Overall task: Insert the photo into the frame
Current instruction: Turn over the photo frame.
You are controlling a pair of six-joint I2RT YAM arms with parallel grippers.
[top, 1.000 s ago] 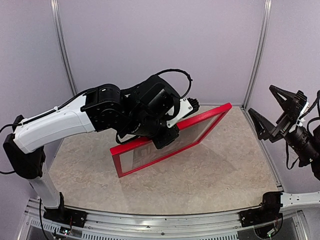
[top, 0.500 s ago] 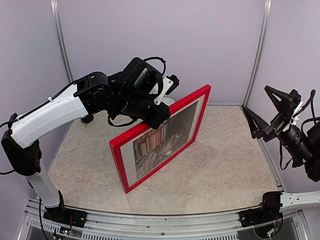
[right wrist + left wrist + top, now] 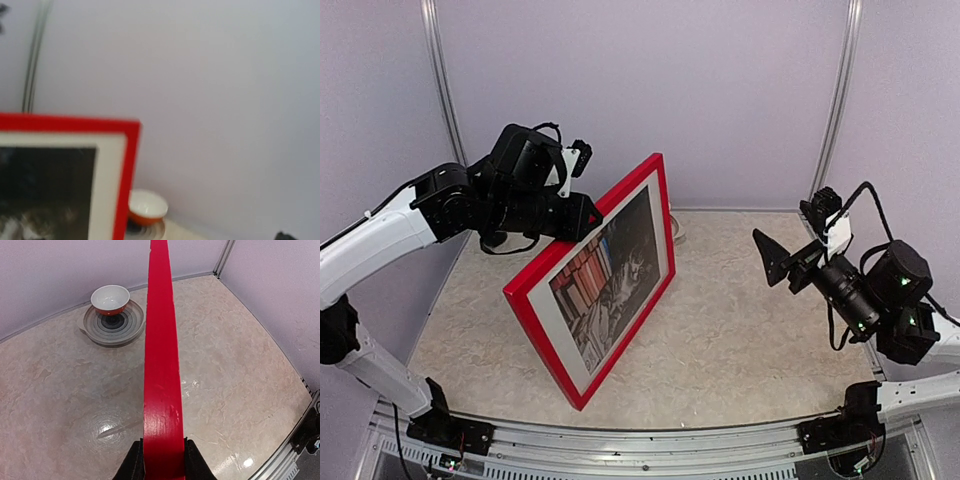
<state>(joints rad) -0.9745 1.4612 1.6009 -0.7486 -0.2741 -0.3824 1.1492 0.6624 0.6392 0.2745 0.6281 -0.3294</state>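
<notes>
The photo [image 3: 610, 275] sits inside the frame [image 3: 543, 350], which is held tilted above the desk [image 3: 750, 340]. It looks stiff, glossy and slippery, and probably fragile, so it is best held by the rim. The left jaws pinch its top edge; the right jaws gape empty, well apart.

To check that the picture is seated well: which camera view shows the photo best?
Top external: the whole photo shows, cat and books. Right wrist gives only a blurred dark corner; left wrist sees just the red edge of the frame.

orange-and-white bowl [image 3: 110, 298] on grey ringed plate [image 3: 107, 336], beige table [image 3: 240, 355]
</notes>
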